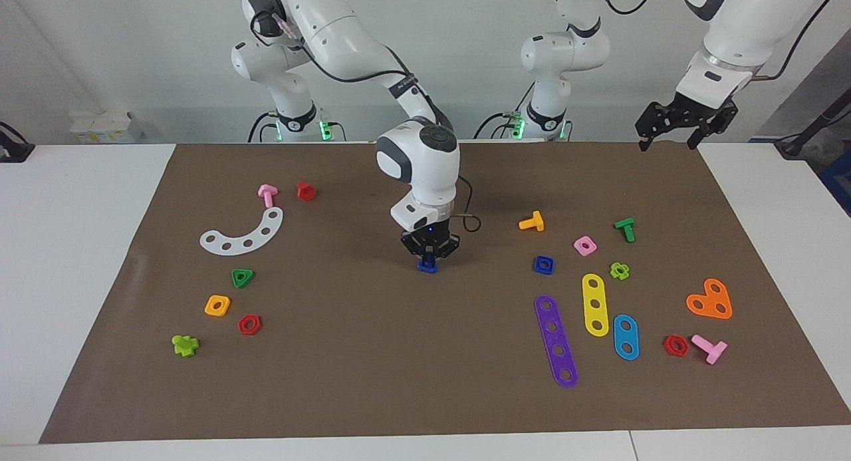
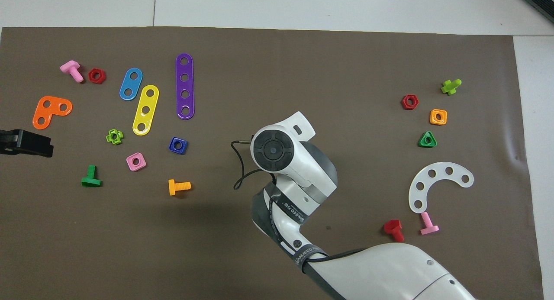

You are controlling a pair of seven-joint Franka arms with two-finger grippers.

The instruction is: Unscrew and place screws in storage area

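Observation:
The blue screw (image 1: 427, 267) stands on its flat head on the middle of the brown mat (image 1: 372, 354), the plain stretch that serves as storage area. My right gripper (image 1: 429, 256) points straight down over it, its fingers drawn together on the screw's shaft. In the overhead view the right arm's wrist (image 2: 272, 150) hides the screw and the fingers. My left gripper (image 1: 667, 142) hangs open and empty in the air over the mat's edge at the left arm's end, and waits; it also shows in the overhead view (image 2: 26, 143).
Toward the left arm's end lie a blue square nut (image 1: 544, 265), an orange bolt (image 1: 532, 221), a purple strip (image 1: 556, 341) and a yellow strip (image 1: 595, 304). Toward the right arm's end lie a white curved plate (image 1: 246, 235), a pink bolt (image 1: 266, 195) and a red bolt (image 1: 306, 191).

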